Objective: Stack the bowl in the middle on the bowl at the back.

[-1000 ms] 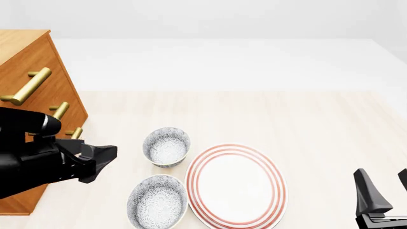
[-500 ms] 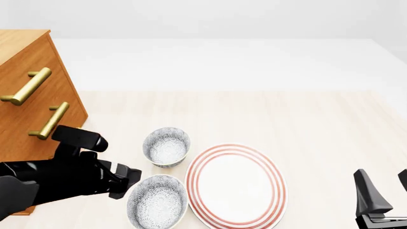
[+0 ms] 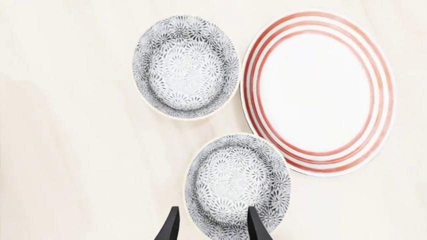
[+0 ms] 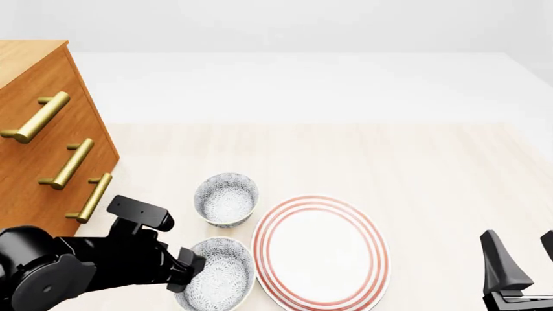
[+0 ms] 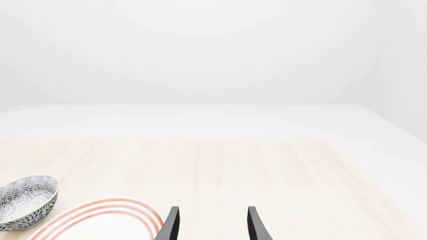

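So far nothing is stacked: our left gripper [image 3: 210,227], jaws wide, straddles the near bowl's [image 4: 216,275] rim; lifting onto the back bowl [image 4: 226,198] remains.

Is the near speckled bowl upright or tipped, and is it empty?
Upright and empty. The near speckled bowl sits with its opening upward on the table, and only its patterned inside shows in the left wrist view.
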Controlling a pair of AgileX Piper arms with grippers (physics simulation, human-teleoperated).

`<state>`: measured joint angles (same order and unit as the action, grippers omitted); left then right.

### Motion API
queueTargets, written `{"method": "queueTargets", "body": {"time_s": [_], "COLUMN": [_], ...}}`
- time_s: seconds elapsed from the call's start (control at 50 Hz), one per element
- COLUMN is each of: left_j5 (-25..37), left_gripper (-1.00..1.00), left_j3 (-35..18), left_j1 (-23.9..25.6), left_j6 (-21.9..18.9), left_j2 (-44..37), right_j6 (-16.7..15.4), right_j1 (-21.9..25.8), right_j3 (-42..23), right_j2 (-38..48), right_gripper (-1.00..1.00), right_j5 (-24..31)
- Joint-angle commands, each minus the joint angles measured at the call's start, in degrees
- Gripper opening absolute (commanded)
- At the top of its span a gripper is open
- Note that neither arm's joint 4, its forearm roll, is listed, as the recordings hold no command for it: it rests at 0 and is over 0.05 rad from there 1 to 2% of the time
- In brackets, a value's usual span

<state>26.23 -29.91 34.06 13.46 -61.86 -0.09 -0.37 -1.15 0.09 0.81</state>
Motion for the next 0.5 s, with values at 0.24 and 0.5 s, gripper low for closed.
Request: {"method": "queueTargets", "body": {"time_s": [0.24, 0.5], "left_j5": [-11.69, -16.61], "left_gripper": [1.0, 1.0], "left_j3": [5.81, 7.87], "left_j1": [-0.81, -0.9], "left_j6": [1.46, 2.48], "left_j2": [-6.33, -9.04], "right_j6": [-0.01, -0.01], "right_j1": [-0.07, -0.09], "right_j3": [0.03, 0.04], "right_j2": [0.03, 0.03], "right_gripper": [1.0, 1.0], "right_j5": [-0.08, -0.09]}}
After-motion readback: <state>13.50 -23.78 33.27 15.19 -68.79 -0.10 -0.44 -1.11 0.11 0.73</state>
